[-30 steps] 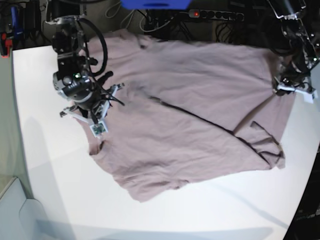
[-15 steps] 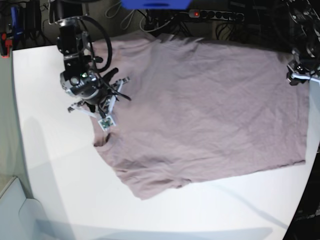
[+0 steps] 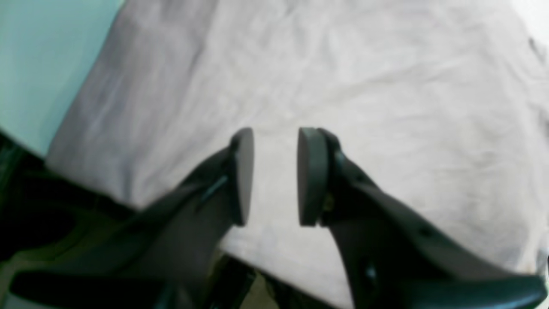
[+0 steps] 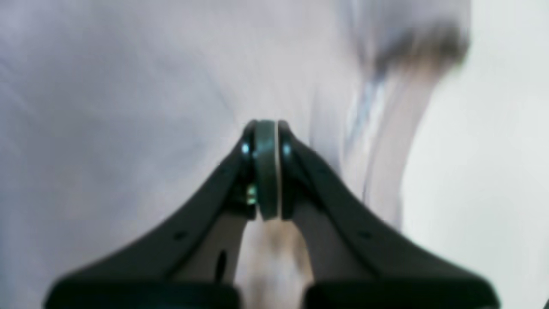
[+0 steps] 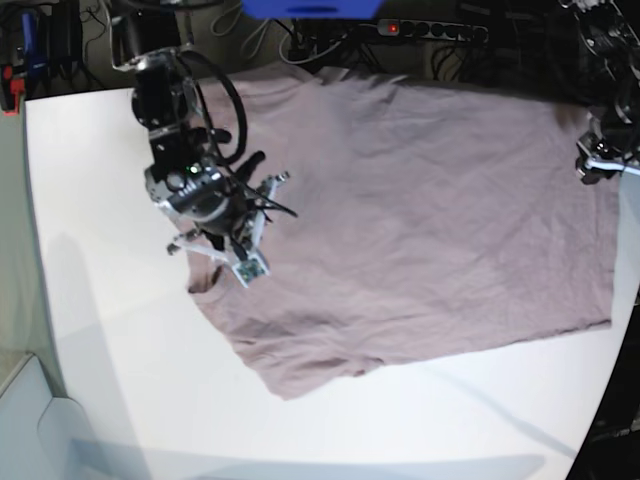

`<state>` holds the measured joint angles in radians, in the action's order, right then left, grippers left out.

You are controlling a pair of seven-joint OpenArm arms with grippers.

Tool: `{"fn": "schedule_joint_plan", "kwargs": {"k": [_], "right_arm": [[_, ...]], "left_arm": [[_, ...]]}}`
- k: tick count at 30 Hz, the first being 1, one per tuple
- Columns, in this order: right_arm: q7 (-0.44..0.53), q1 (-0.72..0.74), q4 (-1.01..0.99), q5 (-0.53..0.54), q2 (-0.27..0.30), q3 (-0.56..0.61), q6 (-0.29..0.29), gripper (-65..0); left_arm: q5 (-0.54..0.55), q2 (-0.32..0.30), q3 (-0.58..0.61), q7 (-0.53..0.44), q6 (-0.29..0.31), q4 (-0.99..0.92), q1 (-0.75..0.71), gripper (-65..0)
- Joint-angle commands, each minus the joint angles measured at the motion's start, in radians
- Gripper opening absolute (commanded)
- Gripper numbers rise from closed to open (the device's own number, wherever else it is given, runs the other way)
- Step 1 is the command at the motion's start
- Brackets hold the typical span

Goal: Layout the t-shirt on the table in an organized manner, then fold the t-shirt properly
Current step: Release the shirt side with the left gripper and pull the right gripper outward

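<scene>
My left claw (image 3: 276, 176) is parted and empty, right claw (image 4: 268, 169) closed; I'd smooth the t-shirt's (image 5: 400, 240) bunched edge outward gently

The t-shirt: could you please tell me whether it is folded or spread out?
Spread out, not folded: the t-shirt covers much of the table, though its edge is rumpled.

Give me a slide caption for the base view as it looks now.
Two robot arms over a mauve t-shirt spread across a white table, its near-left edge still rumpled.
</scene>
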<state>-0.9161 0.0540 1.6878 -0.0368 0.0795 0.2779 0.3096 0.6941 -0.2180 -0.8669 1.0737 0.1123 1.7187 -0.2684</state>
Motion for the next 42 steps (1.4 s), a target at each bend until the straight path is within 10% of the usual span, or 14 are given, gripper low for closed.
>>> {"fn": "schedule_joint_plan", "kwargs": {"k": [1, 13, 27, 33, 42], "right_arm": [[0.018, 0.045, 0.005, 0.002, -0.005, 0.021, 0.003, -65.0], [0.303, 0.464, -0.75, 0.004, -0.068, 0.077, 0.003, -65.0], [0.624, 0.72, -1.195, -0.002, 0.064, -0.107, -0.003, -65.0], [0.59, 0.745, -1.046, -0.002, 0.092, -0.236, -0.003, -65.0], [0.223, 0.502, -0.493, 0.004, 0.05, -0.374, -0.003, -65.0]], "left_arm": [[0.011, -0.007, -0.005, -0.011, 0.0, 0.019, -0.004, -47.4], [0.011, 0.018, -0.008, -0.011, 0.0, 0.105, -0.099, -47.4], [0.011, 0.093, -0.154, 0.041, 0.0, 0.182, -0.091, -47.4], [0.012, 0.094, -0.15, 0.086, 0.0, 0.183, -0.081, -47.3], [-0.026, 0.104, -0.142, 0.164, 0.0, 0.114, -0.075, -39.3]]}}
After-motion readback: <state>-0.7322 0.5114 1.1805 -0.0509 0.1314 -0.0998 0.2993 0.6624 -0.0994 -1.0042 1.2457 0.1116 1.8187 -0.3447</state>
